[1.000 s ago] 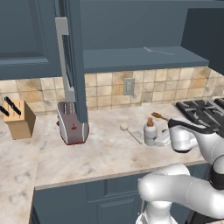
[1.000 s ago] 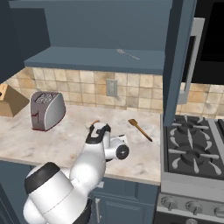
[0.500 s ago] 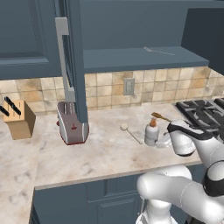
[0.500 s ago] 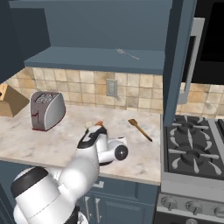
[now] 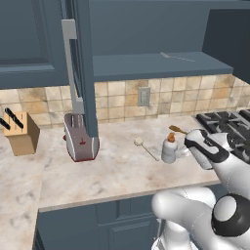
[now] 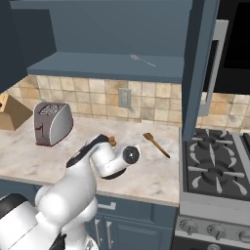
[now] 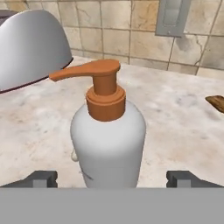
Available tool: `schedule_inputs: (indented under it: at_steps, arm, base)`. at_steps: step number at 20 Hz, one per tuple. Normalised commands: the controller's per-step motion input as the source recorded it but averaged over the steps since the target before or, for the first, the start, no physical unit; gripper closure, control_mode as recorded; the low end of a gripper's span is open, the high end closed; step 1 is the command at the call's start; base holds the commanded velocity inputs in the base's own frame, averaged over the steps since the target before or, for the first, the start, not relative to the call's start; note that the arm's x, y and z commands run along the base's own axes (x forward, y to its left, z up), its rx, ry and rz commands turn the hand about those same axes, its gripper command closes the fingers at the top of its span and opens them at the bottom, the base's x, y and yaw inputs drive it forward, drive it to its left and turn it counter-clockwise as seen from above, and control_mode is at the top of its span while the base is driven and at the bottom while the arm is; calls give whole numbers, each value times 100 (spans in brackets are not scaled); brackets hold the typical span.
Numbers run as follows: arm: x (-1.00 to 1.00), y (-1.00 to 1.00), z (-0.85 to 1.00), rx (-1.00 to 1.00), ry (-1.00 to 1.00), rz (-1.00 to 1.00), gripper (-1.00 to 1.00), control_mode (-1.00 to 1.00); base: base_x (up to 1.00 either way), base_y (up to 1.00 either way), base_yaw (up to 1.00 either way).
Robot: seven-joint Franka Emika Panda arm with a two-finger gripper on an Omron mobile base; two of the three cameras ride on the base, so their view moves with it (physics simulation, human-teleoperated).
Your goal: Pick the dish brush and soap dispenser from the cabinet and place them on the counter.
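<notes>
The soap dispenser, a white bottle with an orange pump, stands upright on the counter, right of the toaster. My gripper is open. Its fingertips stand on either side of the bottle's base, apart from it. In the left base view the hand sits just right of the soap dispenser. The dish brush lies flat on the counter just left of the bottle. Above, the cabinet has its door swung open. The orange pump peeks out behind the hand.
A silver toaster and a knife block stand to the left. An orange-brown wooden utensil lies toward the stove. A thin grey rod rests on the cabinet shelf. An outlet is on the tiled wall.
The arm's lower links have swung sideways while the hand stayed beside the soap dispenser, rising slightly. The bottle has shifted and turned slightly; the brush has not moved.
</notes>
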Motion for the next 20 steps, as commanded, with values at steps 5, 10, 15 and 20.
schedule_inputs:
  at_steps: [5, 10, 15, 20]
  arm:
    - [-24, 3, 30, -8, 15, -7, -100, -100]
    - [-40, -1, 25, -1, 10, -6, -100, -100]
    - [-37, 2, 22, -1, 7, -7, -100, -100]
    - [0, 12, 53, -1, 22, -9, -100, -100]
  base:
    - [0, 0, 0]
    - [0, 0, 0]
    - [0, 0, 0]
    - [0, 0, 0]
